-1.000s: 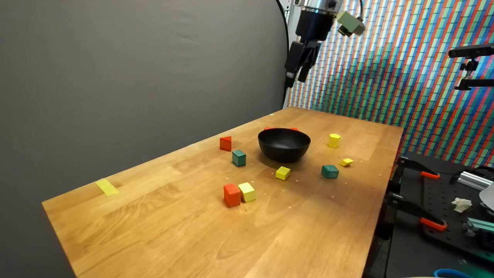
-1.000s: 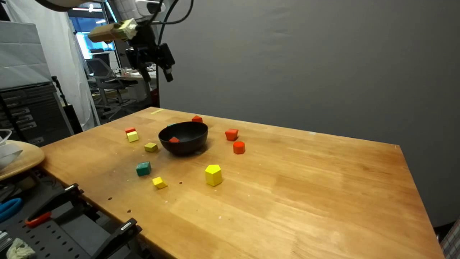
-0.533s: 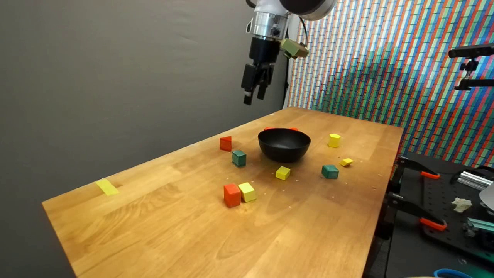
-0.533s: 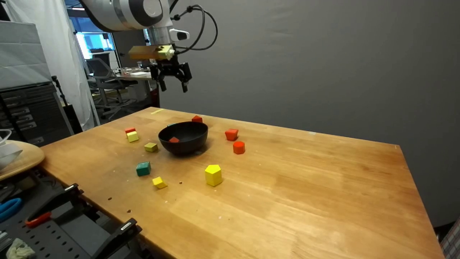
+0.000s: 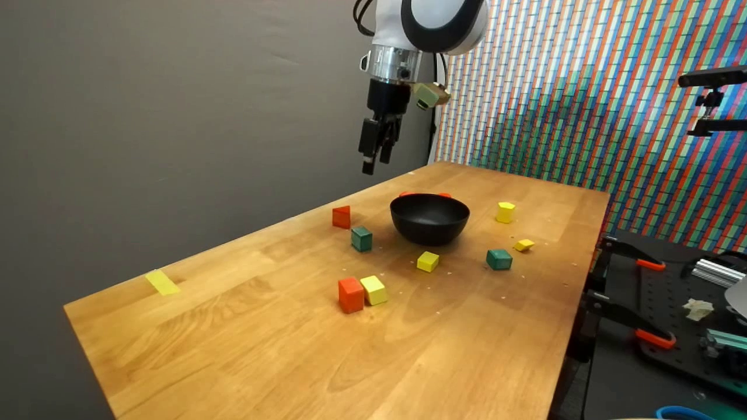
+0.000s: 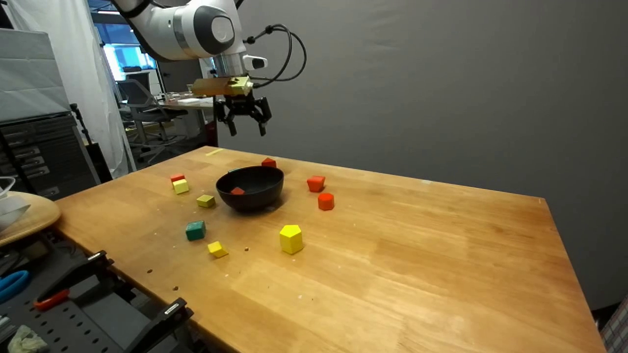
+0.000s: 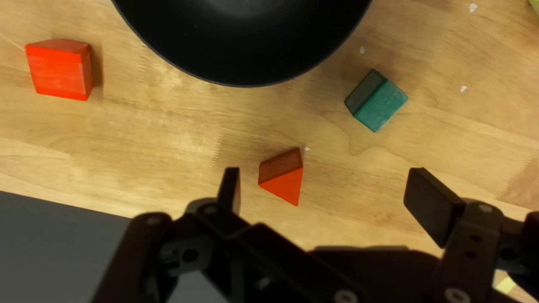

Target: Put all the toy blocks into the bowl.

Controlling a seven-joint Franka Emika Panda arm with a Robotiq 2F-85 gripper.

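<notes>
Gripper [image 6: 248,131] lower — midair, jaws wide

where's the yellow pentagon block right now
In an exterior view, the yellow pentagon stands right of the bowl, with a small yellow block in front of it, slightly right.

A grey wall [image 6: 417,88] runs along one long edge of the wooden table [image 6: 417,274], whose top has a soft sheen. In an exterior view, a backdrop of coloured strips [image 5: 583,105] rises beyond a short edge. Past the table's far left corner in an exterior view, an office chair [image 6: 136,93] stands by a desk [image 6: 191,104], a bright bluish window [image 6: 117,55] behind. Left of them, a dark chest of drawers [image 6: 44,157] stands before a white curtain [image 6: 64,63]. A perforated board [image 6: 83,326] lies beside the table's other long edge.
</notes>
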